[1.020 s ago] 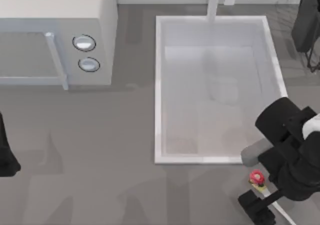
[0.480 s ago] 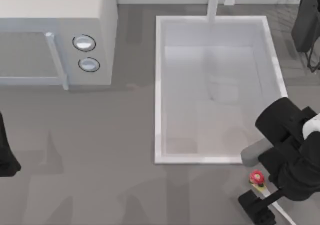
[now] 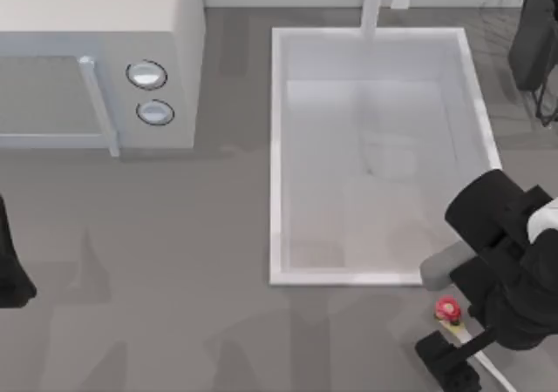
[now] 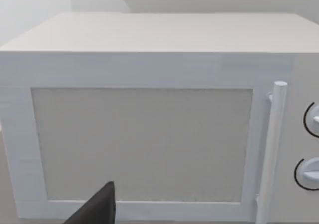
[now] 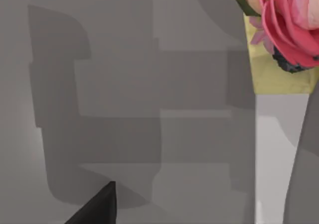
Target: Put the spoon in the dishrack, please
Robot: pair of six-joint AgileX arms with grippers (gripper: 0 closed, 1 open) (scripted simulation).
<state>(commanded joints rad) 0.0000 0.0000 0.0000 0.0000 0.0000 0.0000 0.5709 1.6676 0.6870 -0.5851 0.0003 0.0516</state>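
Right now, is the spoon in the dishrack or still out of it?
Out. The spoon lies on the counter below the sink, beside the right gripper; the dishrack is at the far right corner.

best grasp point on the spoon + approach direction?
Probably the white handle, just behind the yellow neck, from straight above. The spoon lies flat on the counter in front of the sink, so a side approach has nothing to close on; the thin handle suits a narrow pinch across its width better than the bulky red head. The right gripper is already over it.
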